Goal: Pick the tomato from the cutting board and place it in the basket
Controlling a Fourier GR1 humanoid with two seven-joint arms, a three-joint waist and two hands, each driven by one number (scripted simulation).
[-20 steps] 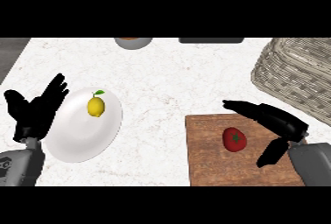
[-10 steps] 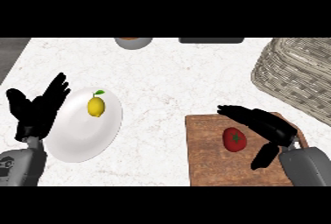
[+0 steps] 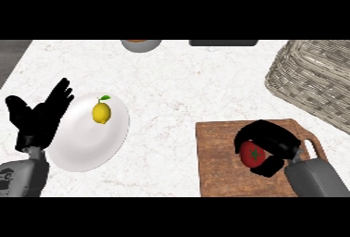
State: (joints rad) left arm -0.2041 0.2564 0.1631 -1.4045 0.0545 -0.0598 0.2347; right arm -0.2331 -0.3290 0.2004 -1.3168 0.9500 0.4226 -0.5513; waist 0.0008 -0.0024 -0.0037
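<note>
White marbled counter (image 3: 178, 92) underneath. On the right hand (image 3: 272, 139), fingers curled round the tomato (image 3: 253, 154), arched over its top with the thumb below. Tomato inside that curl, over the right half of the wooden cutting board (image 3: 219, 176). Beyond the board, up and to the right, wicker basket (image 3: 318, 78), well apart. Far left, left hand (image 3: 41, 118) resting with fingers spread, upright, beside a white plate (image 3: 85, 143) holding a lemon (image 3: 101, 112).
</note>
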